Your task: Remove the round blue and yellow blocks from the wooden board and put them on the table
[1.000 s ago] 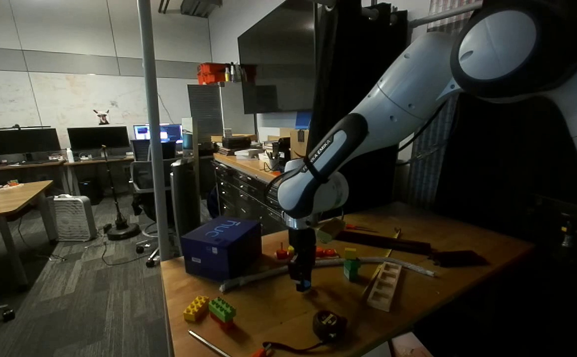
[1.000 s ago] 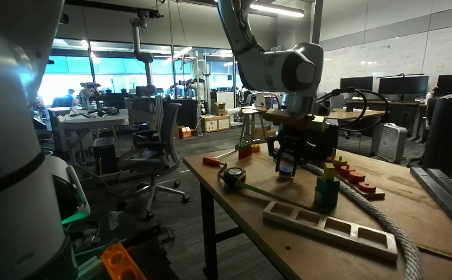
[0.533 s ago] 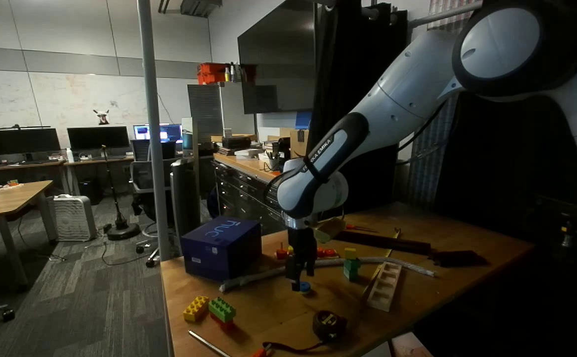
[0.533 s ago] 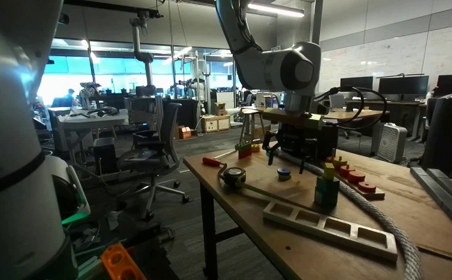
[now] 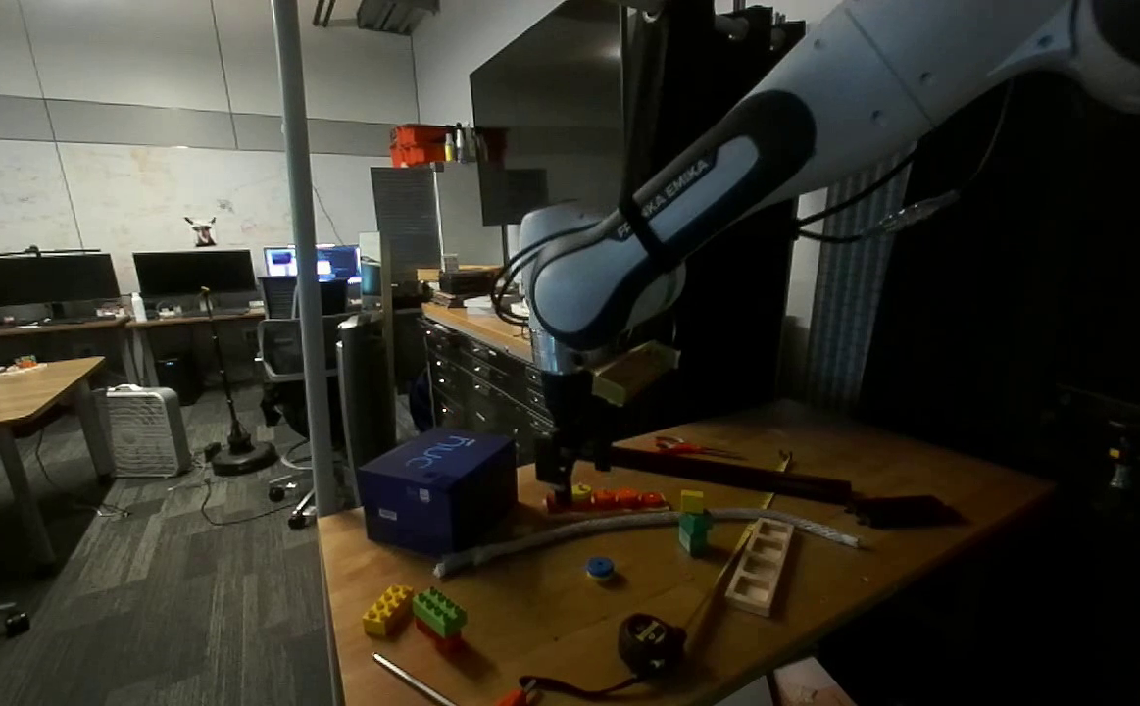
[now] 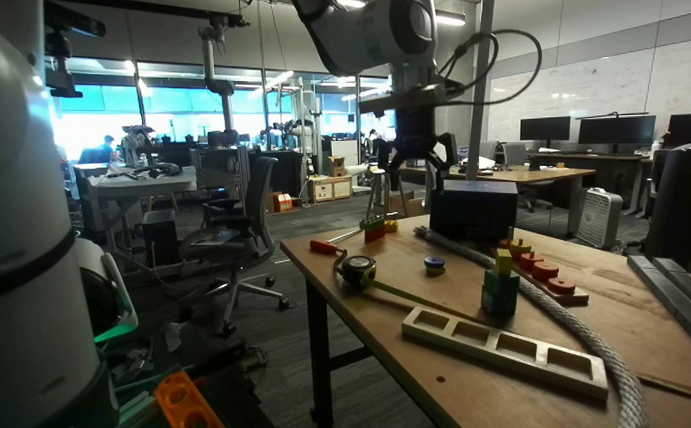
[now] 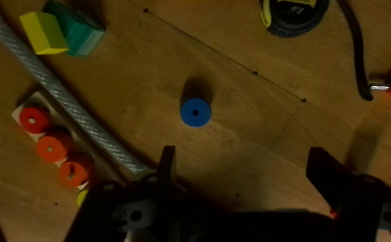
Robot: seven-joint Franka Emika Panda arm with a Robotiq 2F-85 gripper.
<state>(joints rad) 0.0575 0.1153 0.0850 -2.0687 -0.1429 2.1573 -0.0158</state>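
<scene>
The round blue block (image 7: pixel 195 113) is off the wooden board (image 7: pixel 36 99) and lies flat on top of a round yellow block (image 6: pixel 435 271), which rests on the table (image 6: pixel 476 380). The stack stands upright, apart from the board, with a length of rope (image 7: pixel 81 116) lying between the two. In the wrist view only a sliver of the lower block shows at the blue rim.

The gripper (image 7: pixel 240 151) is empty. Its jaws stand wide apart above the table, with nothing between them.

Outstanding: a further yellow piece (image 6: pixel 520 245) sits on the board, in line with red and orange discs (image 7: pixel 54 146). No blue piece is seen there, though the far end of the board is too small and dim in the exterior views for its contents to be confirmed. Whether the order covers this yellow piece cannot be settled from its wording. If only the stacked pair is meant, the work is judged complete. If every yellow piece is meant, one lift and one placing appear to be left.
</scene>
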